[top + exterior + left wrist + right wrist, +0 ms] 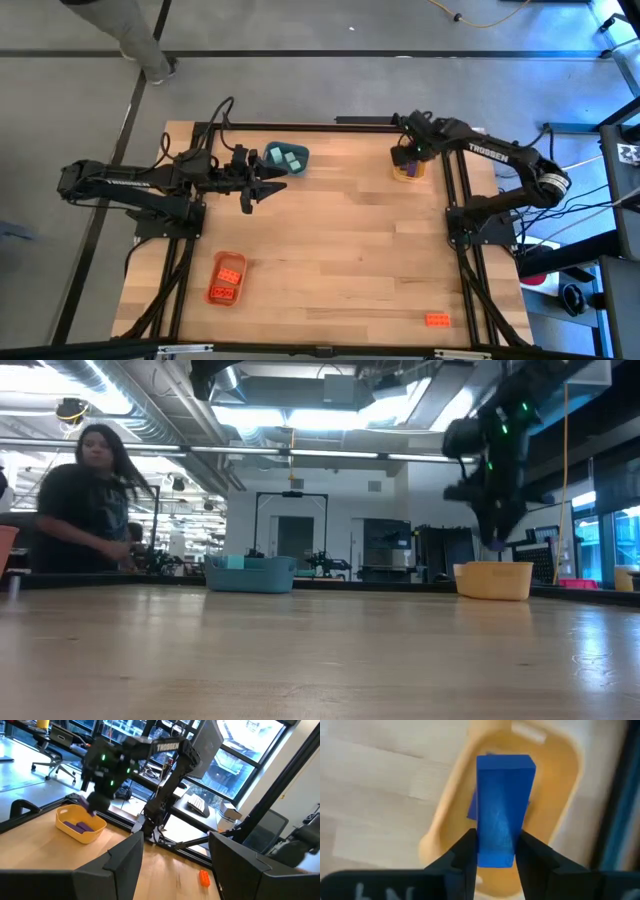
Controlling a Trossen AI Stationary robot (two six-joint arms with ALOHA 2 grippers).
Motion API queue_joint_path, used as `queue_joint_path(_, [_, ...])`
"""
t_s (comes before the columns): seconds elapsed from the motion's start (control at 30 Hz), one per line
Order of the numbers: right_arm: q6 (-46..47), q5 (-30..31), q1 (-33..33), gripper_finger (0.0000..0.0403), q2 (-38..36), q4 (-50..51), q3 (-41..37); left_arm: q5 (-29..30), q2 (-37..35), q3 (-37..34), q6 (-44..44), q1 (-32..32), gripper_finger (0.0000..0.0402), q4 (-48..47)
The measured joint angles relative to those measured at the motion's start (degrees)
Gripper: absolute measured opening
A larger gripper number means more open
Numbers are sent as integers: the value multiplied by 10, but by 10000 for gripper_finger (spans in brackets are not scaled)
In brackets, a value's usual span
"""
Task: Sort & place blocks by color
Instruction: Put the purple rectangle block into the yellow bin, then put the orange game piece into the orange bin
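Observation:
My right gripper [495,845] hangs over the yellow tray [408,170] at the table's far right, shut on a purple block [502,805]. More purple blocks [80,826] lie in that tray. My left gripper [175,865] waits open and level at the far left, beside the blue tray [285,160] that holds teal blocks [290,157]. The orange tray [226,278] at the near left holds orange-red blocks [228,274]. One orange-red block [437,320] lies flat on the table near the front right. My right gripper pinches the purple block between its two fingers [462,855] by two opposite sides at one end [495,857]. The fingers come from above, slanting steeply down. The rest of the block juts out past the fingertips toward the yellow tray [560,795], lifted clear of it.
Bare wooden table spreads across the middle and front [340,260]. Black frame rails [470,290] run along the table's left, right and far edges. A person [90,500] stands beyond the far edge in the low view.

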State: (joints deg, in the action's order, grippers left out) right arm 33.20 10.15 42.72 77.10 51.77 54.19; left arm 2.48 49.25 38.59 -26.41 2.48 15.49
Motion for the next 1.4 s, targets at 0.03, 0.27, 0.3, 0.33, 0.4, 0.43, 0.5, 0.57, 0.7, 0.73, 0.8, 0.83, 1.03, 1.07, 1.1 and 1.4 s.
queue_joint_path(0.03, [9,-9,8,104,0,-19,-23,0,0,0,0,0,218,0])
queue_joint_path(0.27, [67,-43,29,104,0,-121,-120,0,0,0,0,0,218,0])
queue_joint_path(0.3, [71,-44,29,104,0,-128,-126,0,0,0,0,0,218,0])
queue_joint_path(0.33, [73,-44,29,104,0,-135,-132,0,0,0,0,0,218,0])
queue_joint_path(0.4, [84,-47,29,104,0,-145,-138,0,0,0,0,0,218,0])
queue_joint_path(0.43, [86,-47,29,104,0,-152,-140,0,0,0,0,0,218,0])
queue_joint_path(0.5, [88,-47,29,106,0,-154,-142,0,0,0,0,0,218,0])
queue_joint_path(0.57, [87,-48,29,127,0,-157,-142,0,0,0,0,0,218,0])
queue_joint_path(0.7, [85,-46,29,190,0,-163,-142,0,0,0,0,0,218,0])
queue_joint_path(0.73, [85,-44,29,202,0,-164,-142,0,0,0,0,0,218,0])
queue_joint_path(0.8, [87,-43,29,222,0,-164,-142,0,0,0,0,0,218,0])
queue_joint_path(0.83, [86,-43,29,230,0,-164,-142,0,0,0,-1,0,218,0])
queue_joint_path(1.03, [16,-55,29,246,-5,-159,-105,0,0,0,-1,0,218,0])
queue_joint_path(1.07, [-2,-63,29,245,-10,-159,-92,0,0,0,-1,0,218,0])
queue_joint_path(1.1, [-19,-74,29,244,-17,-159,-77,0,0,0,-1,0,218,0])
queue_joint_path(1.4, [-77,-205,-50,244,-167,-224,-17,0,0,0,-1,0,218,0])
